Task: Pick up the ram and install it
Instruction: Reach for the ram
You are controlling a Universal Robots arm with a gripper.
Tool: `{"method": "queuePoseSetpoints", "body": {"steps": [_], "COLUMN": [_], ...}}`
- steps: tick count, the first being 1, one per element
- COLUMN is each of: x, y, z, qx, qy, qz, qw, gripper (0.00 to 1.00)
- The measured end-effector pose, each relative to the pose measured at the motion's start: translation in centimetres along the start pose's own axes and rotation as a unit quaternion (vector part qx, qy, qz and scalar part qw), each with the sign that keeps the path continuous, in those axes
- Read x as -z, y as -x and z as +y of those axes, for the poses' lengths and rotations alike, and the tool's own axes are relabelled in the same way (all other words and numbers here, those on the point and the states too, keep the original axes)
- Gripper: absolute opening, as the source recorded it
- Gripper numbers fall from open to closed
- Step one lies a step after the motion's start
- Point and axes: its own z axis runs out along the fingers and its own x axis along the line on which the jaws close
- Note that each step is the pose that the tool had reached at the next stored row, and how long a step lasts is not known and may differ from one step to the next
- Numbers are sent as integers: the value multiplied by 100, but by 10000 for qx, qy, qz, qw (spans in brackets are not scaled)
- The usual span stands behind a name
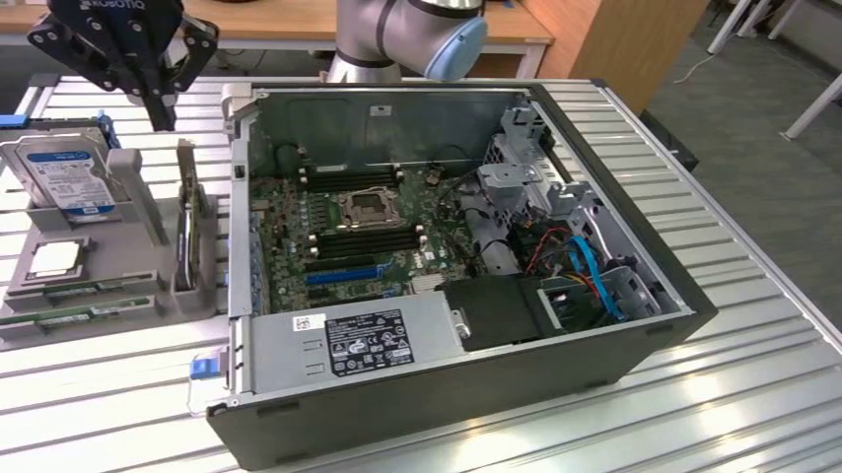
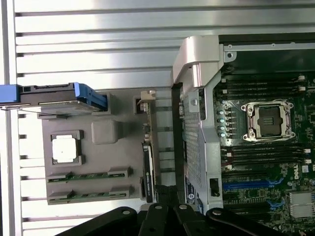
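Right now the gripper [image 1: 161, 116] hangs empty in the exterior view's upper left, fingers pressed together, while the ram [image 1: 77, 289] stands on edge in the grey holder [image 1: 125, 258] at lower left, probably so it stays put.

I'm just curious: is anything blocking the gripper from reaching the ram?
Nothing visible does. The gripper hangs high near the grey holder, where the ram stands uncovered, apart from the upright hard drive.

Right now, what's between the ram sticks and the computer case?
The expansion card, standing on edge in the grey holder, as both views show.
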Motion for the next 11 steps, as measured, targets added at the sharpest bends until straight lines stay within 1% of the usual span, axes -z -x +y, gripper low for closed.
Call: {"method": "queuePoseSetpoints", "body": {"steps": [11], "x": [1], "y": [-167], "z": [-13], "qx": [0], "qy": [0], "qz": [0], "qw": [10000], "gripper": [10]}}
